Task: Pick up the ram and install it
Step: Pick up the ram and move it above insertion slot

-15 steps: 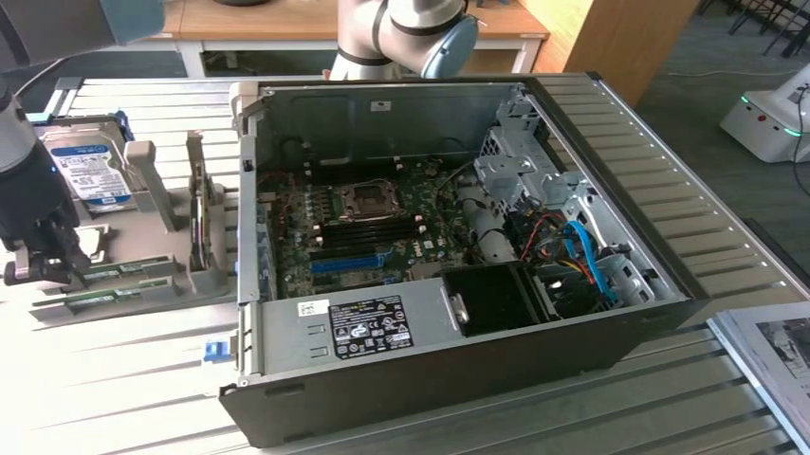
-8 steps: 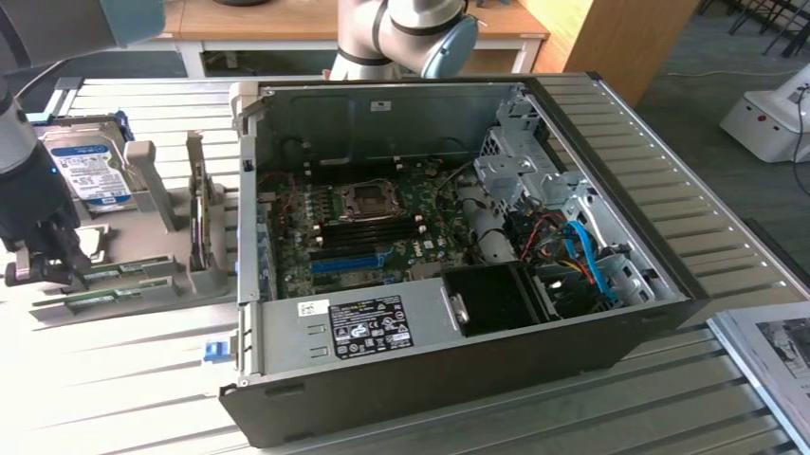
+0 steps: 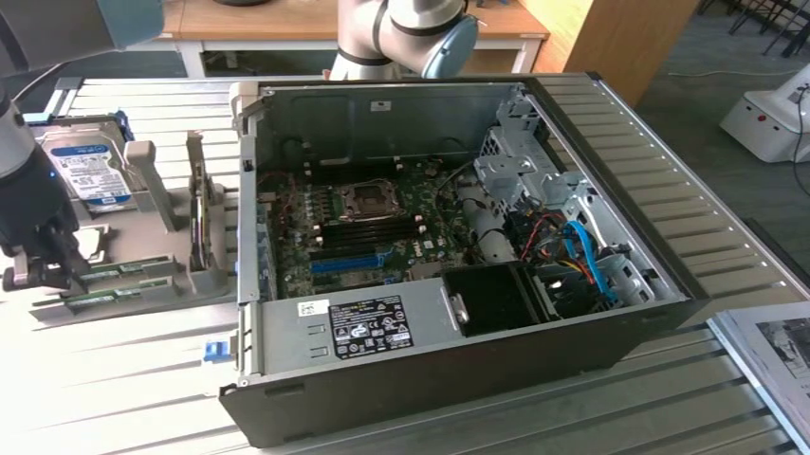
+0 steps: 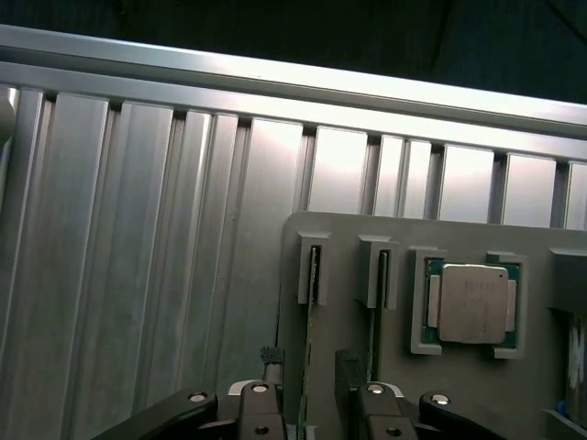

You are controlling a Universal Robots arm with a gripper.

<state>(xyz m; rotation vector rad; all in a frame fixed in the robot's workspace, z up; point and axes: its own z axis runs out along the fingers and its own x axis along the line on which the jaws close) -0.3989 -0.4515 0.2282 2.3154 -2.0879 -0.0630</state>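
ram (image 4: 308, 321) end cropped, hand (image 4: 309, 357) partly cropped

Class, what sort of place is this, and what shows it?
Probably a robotics lab bench for computer assembly: an opened PC case on a ribbed metal table, a grey holder of spare parts, and a robot arm.

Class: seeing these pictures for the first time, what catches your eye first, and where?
The opened computer case sits in the middle of the exterior view, its motherboard laid bare. In the wrist view the open pincer straddles the ram, which stands edge-on in a grey holder. A silver processor sits in the same holder.
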